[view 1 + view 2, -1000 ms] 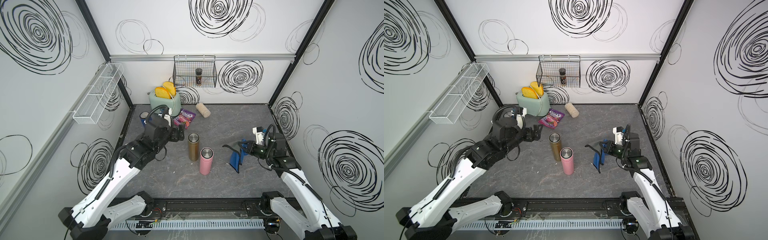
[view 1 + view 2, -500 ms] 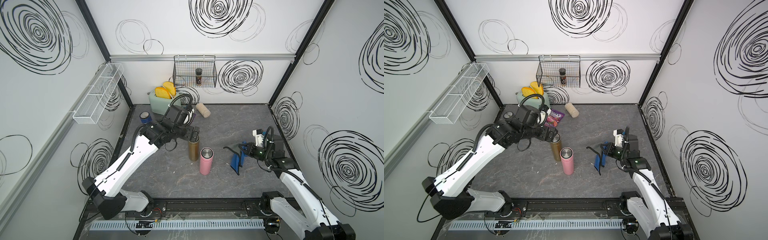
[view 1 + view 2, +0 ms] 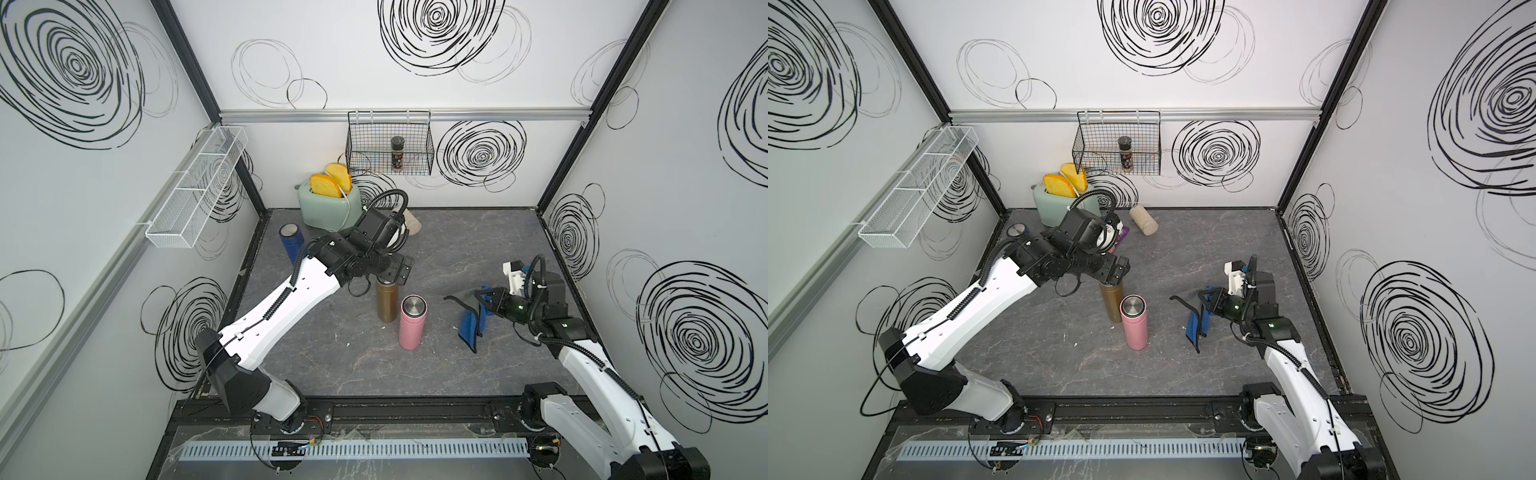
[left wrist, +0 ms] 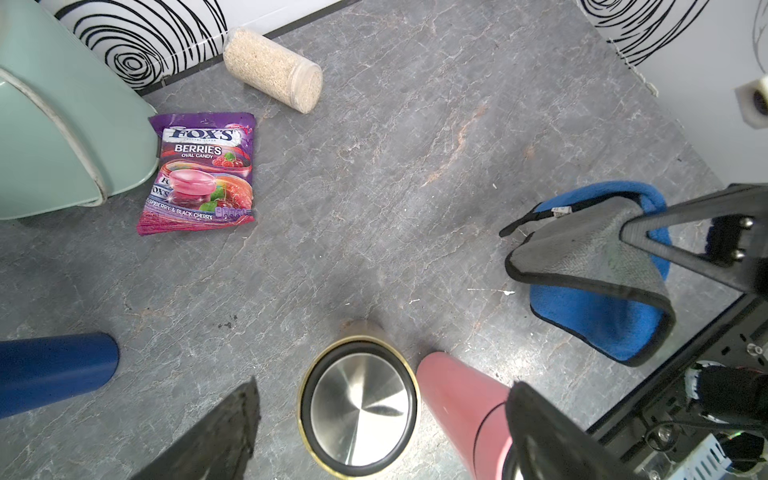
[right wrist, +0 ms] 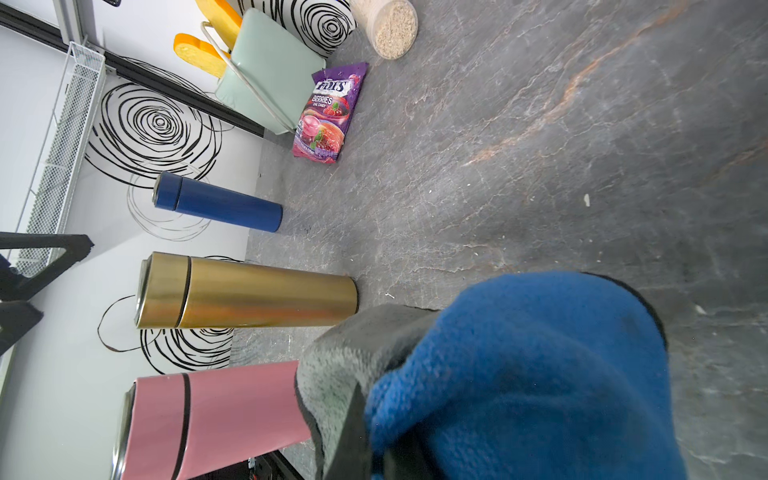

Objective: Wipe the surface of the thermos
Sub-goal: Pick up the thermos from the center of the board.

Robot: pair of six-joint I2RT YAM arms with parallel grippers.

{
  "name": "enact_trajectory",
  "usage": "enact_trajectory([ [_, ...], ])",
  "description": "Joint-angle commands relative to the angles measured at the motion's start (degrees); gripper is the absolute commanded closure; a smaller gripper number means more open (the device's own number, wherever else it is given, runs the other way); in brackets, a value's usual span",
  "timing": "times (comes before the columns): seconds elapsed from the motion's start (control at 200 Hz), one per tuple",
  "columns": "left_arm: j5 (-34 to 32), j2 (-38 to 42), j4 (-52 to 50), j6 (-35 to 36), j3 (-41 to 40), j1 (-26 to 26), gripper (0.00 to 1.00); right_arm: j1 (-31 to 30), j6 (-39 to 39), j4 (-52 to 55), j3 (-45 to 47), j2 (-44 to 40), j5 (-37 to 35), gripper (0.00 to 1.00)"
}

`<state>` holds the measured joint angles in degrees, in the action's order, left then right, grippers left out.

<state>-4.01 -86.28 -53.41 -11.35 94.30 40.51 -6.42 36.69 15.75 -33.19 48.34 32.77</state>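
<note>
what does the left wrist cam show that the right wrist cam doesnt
Only left wrist: the gold thermos from straight above, its steel lid framed by the open left gripper.
Only right wrist: toast slices, the white wire shelf, and the gold and blue thermoses side-on, full length.
Both: gold thermos, pink thermos, blue thermos, candy bag, grain jar, toaster, and the cloth clamped in the shut right gripper.

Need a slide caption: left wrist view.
Open left jaws frame the gold cylindrical metal thermos; pink metal thermos and blue-grey cloth alongside.
</note>
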Motion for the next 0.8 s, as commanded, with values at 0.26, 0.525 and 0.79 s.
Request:
enact_trajectory([
  [0.26, -2.59, -2.79, 1.19, 1.26, -1.69, 0.19, 0.03, -0.40, 0.40, -1.80, -0.49, -0.24, 1.33, 1.00],
  [0.525, -3.31, -3.50, 2.42, 1.07, -5.98, -0.08, 0.03, -0.44, 0.23, -1.16, 0.16, -0.79, 1.50, 1.00],
  [0.79, -2.91, -5.74, 3.12, 2.14, -6.73, -0.70, 0.03, -0.50, 0.27, -1.09, -0.33, -0.44, 1.50, 1.00],
])
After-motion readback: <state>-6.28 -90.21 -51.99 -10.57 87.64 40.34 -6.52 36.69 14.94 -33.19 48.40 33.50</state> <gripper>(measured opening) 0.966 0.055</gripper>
